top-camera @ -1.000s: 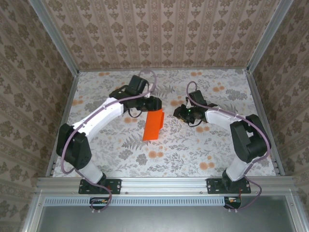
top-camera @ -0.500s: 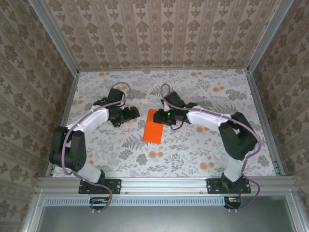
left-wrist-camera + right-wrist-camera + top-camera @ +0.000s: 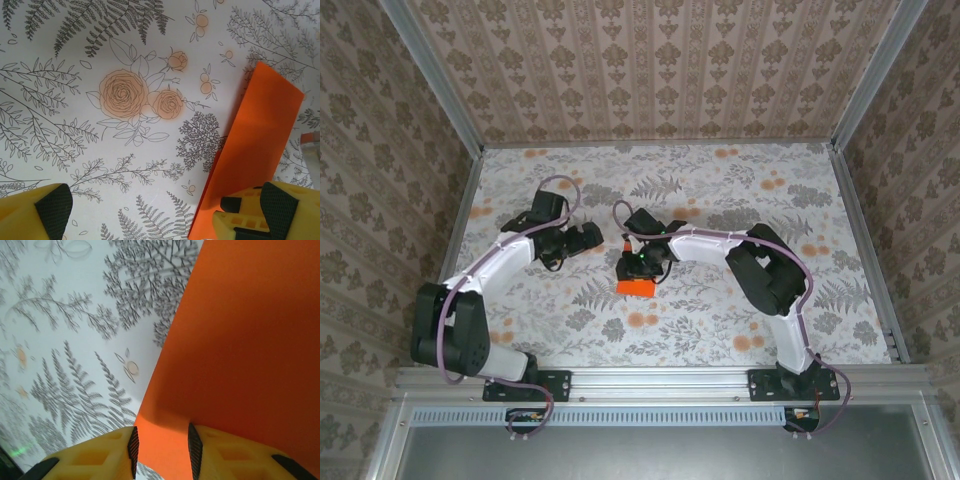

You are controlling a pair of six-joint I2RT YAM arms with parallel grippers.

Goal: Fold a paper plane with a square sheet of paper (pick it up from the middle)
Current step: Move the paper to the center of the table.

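Observation:
The square sheet of paper (image 3: pixel 638 287) is bright orange and lies folded into a narrow strip on the flowered table, mostly covered by my right gripper (image 3: pixel 642 266). In the right wrist view the paper (image 3: pixel 250 340) runs under my right gripper (image 3: pixel 161 445), whose jaws stand partly apart over it with the orange surface showing between them. My left gripper (image 3: pixel 592 238) sits just left of the strip, spread wide and holding nothing. In the left wrist view its (image 3: pixel 160 210) right-hand finger (image 3: pixel 250 215) overlaps the paper (image 3: pixel 260 135) near its long edge.
The table (image 3: pixel 720 310) has a pale cloth printed with grey ferns and small pale-orange flowers (image 3: pixel 124 91). Patterned walls and metal rails (image 3: pixel 650 378) close it in on all sides. Both forearms reach in toward the middle.
My left gripper has opened wide and drawn back to the left of the paper. My right arm has swung left and down onto the strip, which now lies lower and mostly covered.

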